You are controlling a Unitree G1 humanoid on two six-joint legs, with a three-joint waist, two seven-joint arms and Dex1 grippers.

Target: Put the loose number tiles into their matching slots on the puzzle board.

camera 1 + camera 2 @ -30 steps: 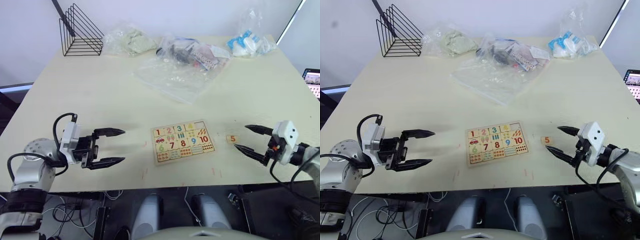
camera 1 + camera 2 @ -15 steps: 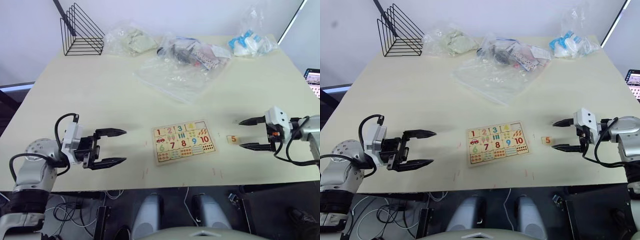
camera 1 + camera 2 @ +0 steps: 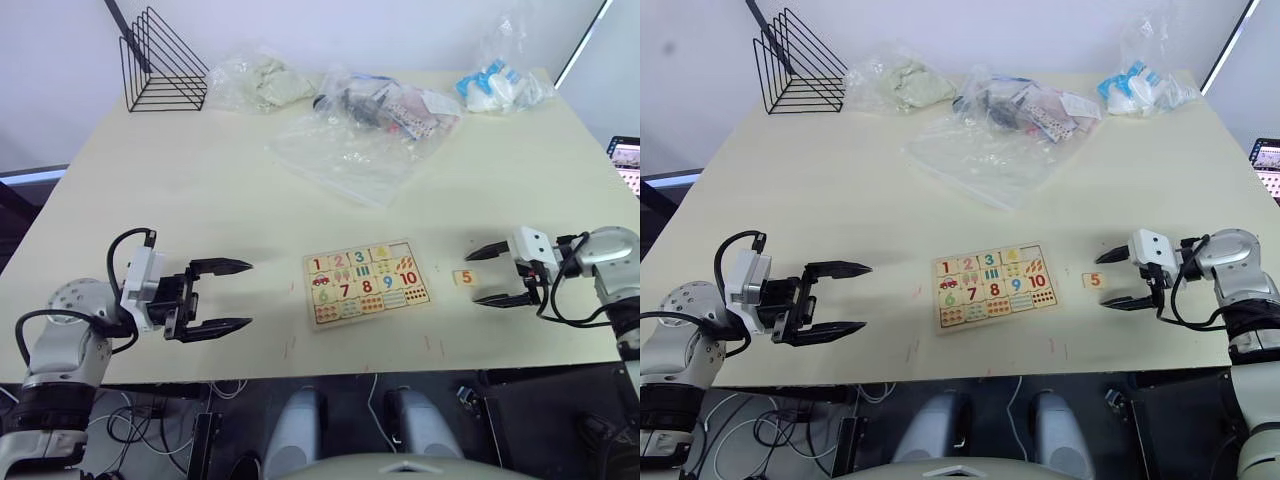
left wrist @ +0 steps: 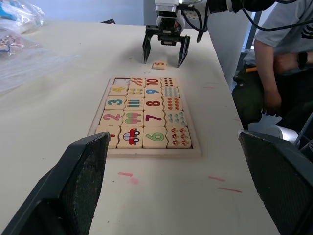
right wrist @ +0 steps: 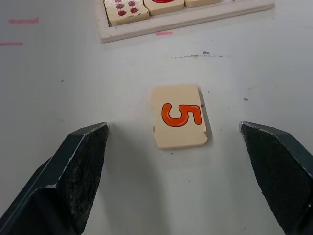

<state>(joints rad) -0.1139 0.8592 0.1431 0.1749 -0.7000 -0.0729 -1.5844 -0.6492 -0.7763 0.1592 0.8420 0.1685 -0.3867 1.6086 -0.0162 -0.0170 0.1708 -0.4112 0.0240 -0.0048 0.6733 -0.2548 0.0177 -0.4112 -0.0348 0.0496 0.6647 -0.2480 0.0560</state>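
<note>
Coming down beside the tile over the last second, the right gripper (image 3: 487,275) is now pointing slantwise down and left at the orange 5 tile (image 3: 464,278), while the left gripper (image 3: 228,296) is staying where it was, near the table's front-left edge and well apart from the puzzle board (image 3: 365,283).

That lone tile is lying flat on the table (image 3: 200,190) just right of the board, digit up, not touching the frame. Numbers 1 to 4 are already sitting in the board's far row, and the wrist view from the left shows the slot (image 4: 122,81) at that row's right end lying bare, so the 5 looks like the last piece to seat.

On the right, the fingers (image 5: 80,161) are spreading wide to either side of the tile, clear of it on both flanks and touching nothing; this seems to be a line-up for pinching the tile across its edges. On the left, the fingers are also gaping wide and holding nothing, apparently waiting out of the way.

Bags and a wire rack (image 3: 162,65) are lying along the far edge.
</note>
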